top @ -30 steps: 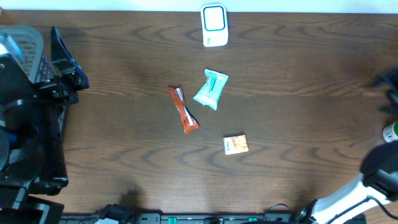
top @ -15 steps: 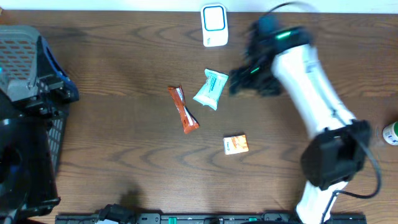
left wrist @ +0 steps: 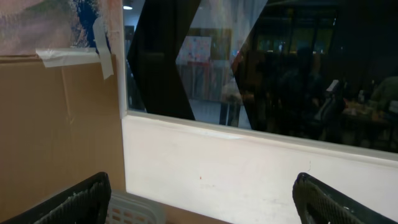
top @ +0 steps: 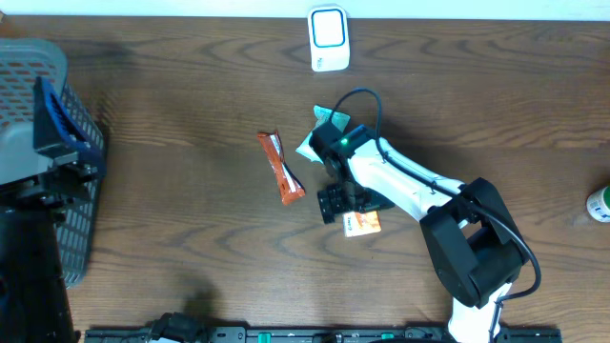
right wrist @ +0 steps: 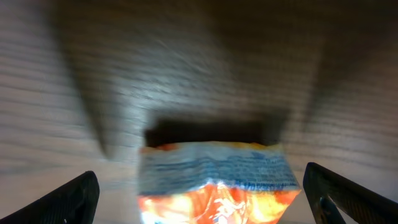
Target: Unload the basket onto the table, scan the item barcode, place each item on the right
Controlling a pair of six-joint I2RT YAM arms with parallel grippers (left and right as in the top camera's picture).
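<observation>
The right pincer (right wrist: 202,190) is held wide above the table (top: 172,86), and the orange packet (right wrist: 214,180) is seen lying ungripped between its fingers. The left pincer (left wrist: 202,199) is spread wide, holding nothing.

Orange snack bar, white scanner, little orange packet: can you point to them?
orange snack bar (top: 282,181), overhead view, middle of the wrapper.
white scanner (top: 329,40), overhead view, middle of its body.
little orange packet (right wrist: 214,186), right wrist view, middle of its wrapper.

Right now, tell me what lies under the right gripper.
A small orange packet lies flat on the wooden table, in line between the open fingers. From overhead, the right gripper covers the packet's far edge; its underside cannot be seen.
</observation>
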